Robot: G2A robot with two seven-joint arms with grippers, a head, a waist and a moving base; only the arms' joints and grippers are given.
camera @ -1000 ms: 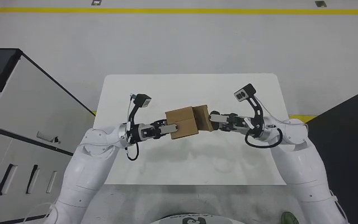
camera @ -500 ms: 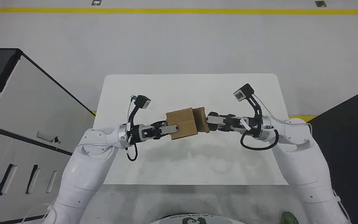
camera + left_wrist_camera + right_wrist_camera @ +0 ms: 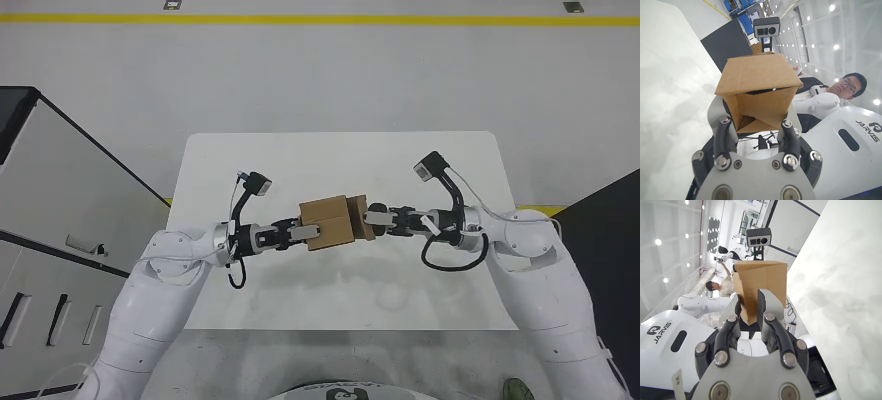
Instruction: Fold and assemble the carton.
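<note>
- Found the brown corrugated cardboard carton (image 3: 335,221) slung between the two grippers, apparently lifted off the white rectangular table (image 3: 420,290) beneath them, presumably to leave flaps room to swing.
- Saw the left gripper (image 3: 300,233) clamped across the carton's (image 3: 757,75) open end, a finger against each side and the hollow interior straight ahead of its palm (image 3: 755,115).
- Took that as the anchoring hold, meant to keep the body squared and steady.
- Saw the right gripper (image 3: 372,217) at the far end from the left one, fingers part open against a single loose end flap (image 3: 745,291), pushing on the board close in front of its palm (image 3: 750,302).
- Judged this push as a means of steering that flap over the opening, against the left gripper's bracing.
- Glimpsed, through the open end and deeper ahead of the left gripper, panels turned inward with a dark gap between; could not tell whether locked.
- Reckoned the task partway through: body erected, end closures unfinished.
- Expected the thin board to buckle or slip from the fingers if pushed askew.
</note>
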